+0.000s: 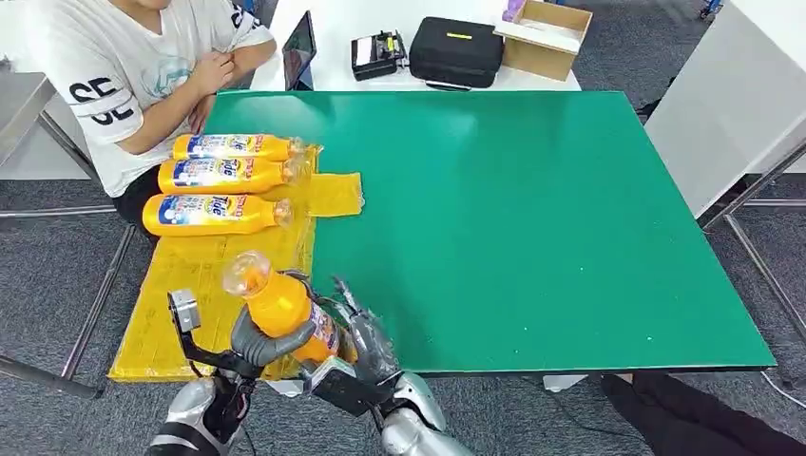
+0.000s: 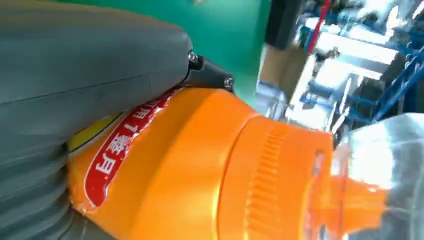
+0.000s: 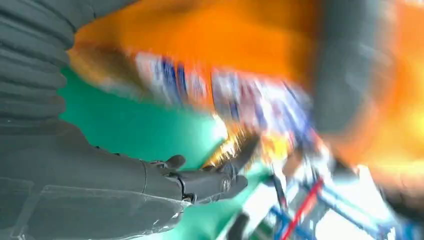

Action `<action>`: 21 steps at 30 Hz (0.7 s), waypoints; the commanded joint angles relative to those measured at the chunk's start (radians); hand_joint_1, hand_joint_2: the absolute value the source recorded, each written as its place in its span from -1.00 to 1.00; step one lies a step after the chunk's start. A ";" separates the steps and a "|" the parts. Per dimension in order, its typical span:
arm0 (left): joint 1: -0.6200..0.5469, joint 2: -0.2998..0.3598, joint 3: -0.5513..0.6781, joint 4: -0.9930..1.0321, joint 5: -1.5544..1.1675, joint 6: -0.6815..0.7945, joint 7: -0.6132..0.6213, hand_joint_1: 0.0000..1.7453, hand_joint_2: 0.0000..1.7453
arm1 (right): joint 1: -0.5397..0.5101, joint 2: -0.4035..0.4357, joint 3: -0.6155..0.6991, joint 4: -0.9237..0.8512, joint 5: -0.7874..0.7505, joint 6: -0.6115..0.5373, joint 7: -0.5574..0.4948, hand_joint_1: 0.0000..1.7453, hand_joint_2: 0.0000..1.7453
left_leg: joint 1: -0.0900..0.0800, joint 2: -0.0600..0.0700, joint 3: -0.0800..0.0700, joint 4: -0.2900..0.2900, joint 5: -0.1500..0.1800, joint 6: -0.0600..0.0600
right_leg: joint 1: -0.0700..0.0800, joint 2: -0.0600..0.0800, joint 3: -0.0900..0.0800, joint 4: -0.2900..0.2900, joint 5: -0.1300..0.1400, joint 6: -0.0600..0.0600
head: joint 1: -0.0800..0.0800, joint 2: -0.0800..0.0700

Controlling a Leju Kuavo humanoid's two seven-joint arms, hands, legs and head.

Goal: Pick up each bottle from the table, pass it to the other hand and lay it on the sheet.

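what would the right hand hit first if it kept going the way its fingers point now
Probably the orange bottle that the left hand holds: the right hand is open beside it, fingers reaching toward its label. How wide the gap is cannot be told.

Bright, even overhead light; the head view is sharp, with soft glare on the green table (image 1: 570, 218). The right wrist view is heavily motion-blurred; the left wrist background is washed out.

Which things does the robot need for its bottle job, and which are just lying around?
For the job:
held bottle
left robot hand
right robot hand
yellow sheet
three laid bottles

Just lying about:
black case
cardboard box
tablet
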 commanded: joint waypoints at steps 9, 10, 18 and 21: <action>-0.149 -0.040 0.304 -0.149 -0.335 0.519 -0.098 1.00 1.00 | 0.072 -0.036 -0.107 -0.439 -0.130 -0.077 -0.028 -1.00 -1.00 | 0.001 0.002 0.004 0.001 -0.002 0.001 | 0.002 -0.001 0.005 -0.001 -0.002 -0.003 | 0.000 0.000; -0.160 -0.039 0.312 -0.145 -0.374 0.562 -0.100 1.00 1.00 | 0.077 -0.035 -0.105 -0.462 -0.136 -0.088 -0.038 -1.00 -1.00 | 0.001 0.002 0.006 0.001 -0.003 0.001 | 0.002 -0.001 0.006 -0.001 -0.002 -0.003 | 0.000 0.000; -0.242 0.112 0.106 -0.018 -1.180 0.798 0.034 1.00 1.00 | 0.123 -0.029 -0.148 -0.667 -0.240 -0.192 -0.084 -1.00 -1.00 | 0.001 0.000 0.001 0.001 -0.001 0.000 | 0.001 -0.002 0.002 0.001 -0.002 -0.003 | 0.000 0.000; -0.278 0.118 0.086 0.144 -1.279 0.779 0.058 1.00 1.00 | 0.130 -0.035 -0.162 -0.680 -0.251 -0.184 -0.083 -1.00 -1.00 | 0.000 -0.002 0.003 0.000 0.000 0.000 | 0.001 -0.003 0.003 0.000 -0.002 -0.003 | 0.000 0.000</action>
